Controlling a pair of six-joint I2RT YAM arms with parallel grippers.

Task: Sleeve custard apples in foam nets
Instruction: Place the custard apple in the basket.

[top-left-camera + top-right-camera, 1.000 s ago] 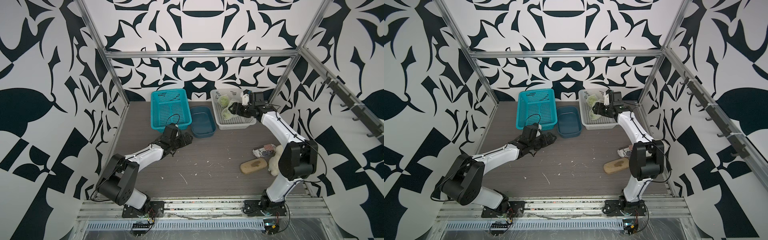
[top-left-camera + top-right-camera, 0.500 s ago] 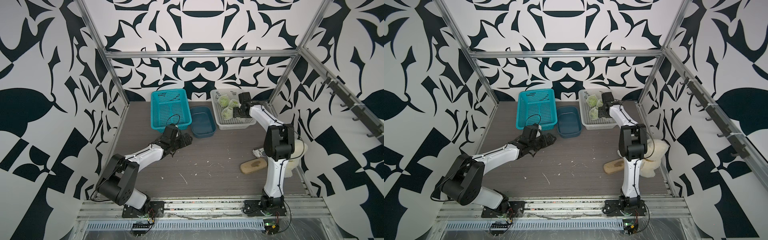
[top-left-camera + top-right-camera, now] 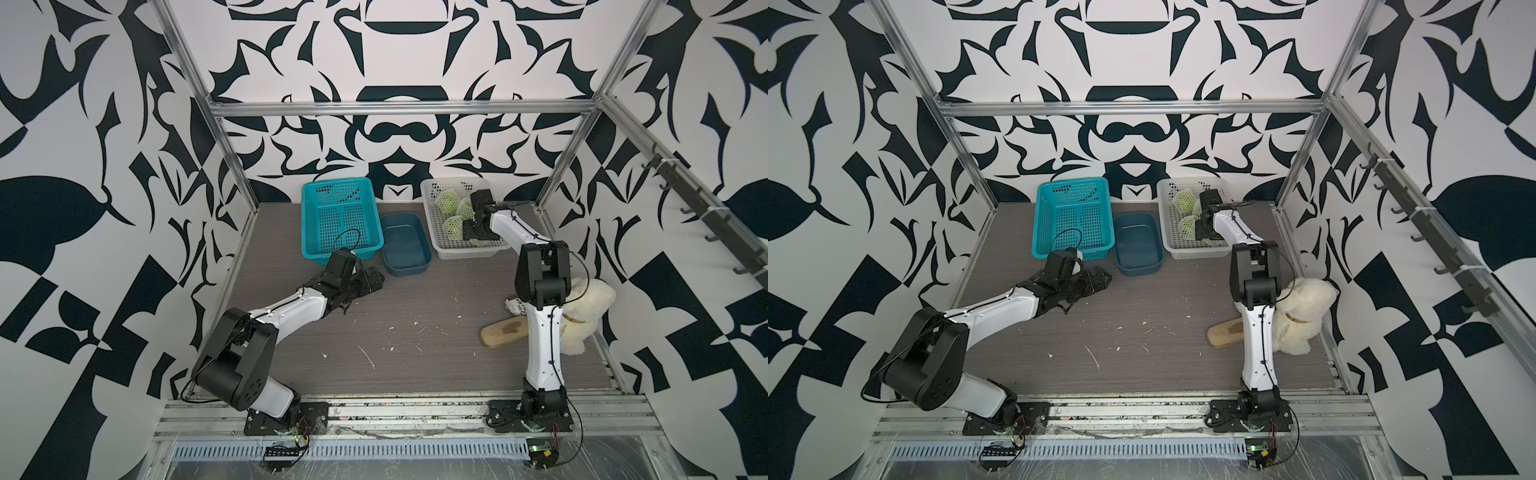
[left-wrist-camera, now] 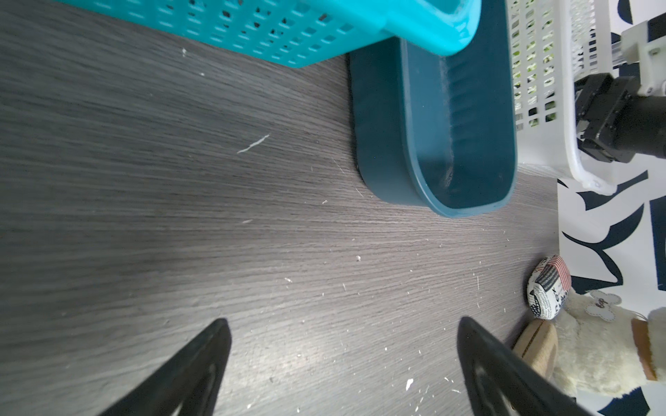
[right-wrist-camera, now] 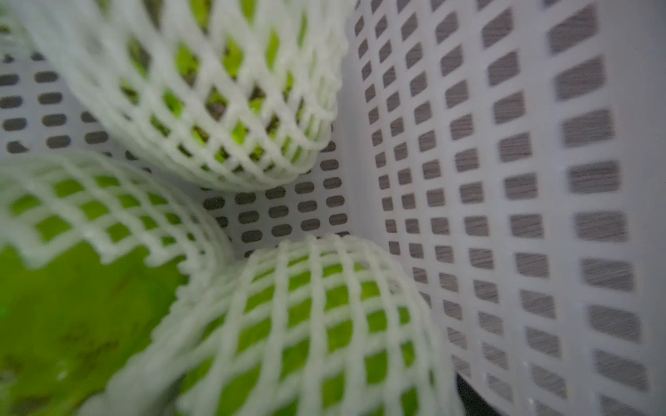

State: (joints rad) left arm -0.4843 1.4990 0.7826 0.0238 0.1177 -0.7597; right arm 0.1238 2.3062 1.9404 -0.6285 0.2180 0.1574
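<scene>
The custard apples (image 5: pixel 72 306) are located inside the white basket (image 3: pixel 469 250), at the back right of the table (image 3: pixel 415 353). Each visible fruit is enclosed in one of the foam nets (image 5: pixel 230 119). In both top views the fruits are seen only as pale green lumps (image 3: pixel 1185 202). The right wrist view resolves the diamond mesh of three nets lying close together, with bare green skin exposed at one open net end. The perforated floor and wall of the basket (image 5: pixel 504 180) are also shown there.

The right gripper (image 3: pixel 473 232) is lowered into the basket, just beside the fruits. Its fingers are not shown in the right wrist view and are hidden in both top views. Whether it is spread, closed or holding a fruit cannot be told.

The left gripper (image 3: pixel 370 282) is held low over the table, in front of the teal basket (image 3: pixel 336 181) and near the dark blue tub (image 3: pixel 405 270). Its state is settled by the left wrist view. The two fingers (image 4: pixel 201 360) are spread wide, with only bare table between them.

A plush toy (image 3: pixel 586 307) and a wooden brush (image 3: pixel 503 332) are placed at the right edge. A printed ball (image 4: pixel 547 288) is shown whole in the left wrist view. In a top view it is partly covered by the right arm (image 3: pixel 515 305).
</scene>
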